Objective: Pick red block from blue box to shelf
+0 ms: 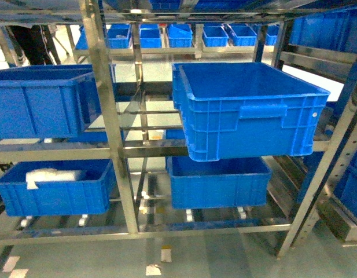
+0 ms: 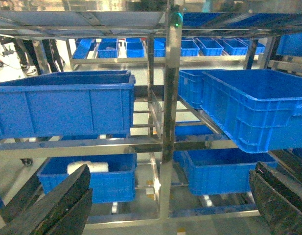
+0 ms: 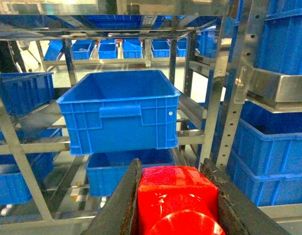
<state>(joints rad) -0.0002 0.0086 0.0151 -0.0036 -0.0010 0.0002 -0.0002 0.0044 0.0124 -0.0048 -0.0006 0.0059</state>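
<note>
The right gripper (image 3: 176, 205) is clamped on the red block (image 3: 177, 200), which fills the gap between the two dark fingers (image 3: 116, 205) at the bottom edge of the right wrist view; the block's round stud faces the camera and its glossy face carries reflections. Block and gripper are held in the air in front of the shelf (image 1: 106, 116), apart from it. Directly beyond the block, on the shelf's middle tier, sits a dark blue ribbed crate (image 3: 119, 110) that overhangs the tier's front edge; its interior appears empty in the head view. A second dark blue crate (image 1: 219, 182) sits on the tier below it. On the left bay of the shelf, a further dark blue crate (image 1: 45, 101) occupies the middle tier, and the lower left crate (image 1: 54, 188) holds a white bundle (image 1: 51, 175). The left gripper (image 2: 165, 205) has its jaws spread wide with nothing between them; its fingers (image 2: 58, 205) frame the lower corners of the left wrist view, facing the shelf's central upright post (image 2: 170, 98). Neither gripper appears in the head view. Rows of small blue bins (image 1: 178, 35) line a rack behind the shelf.
</note>
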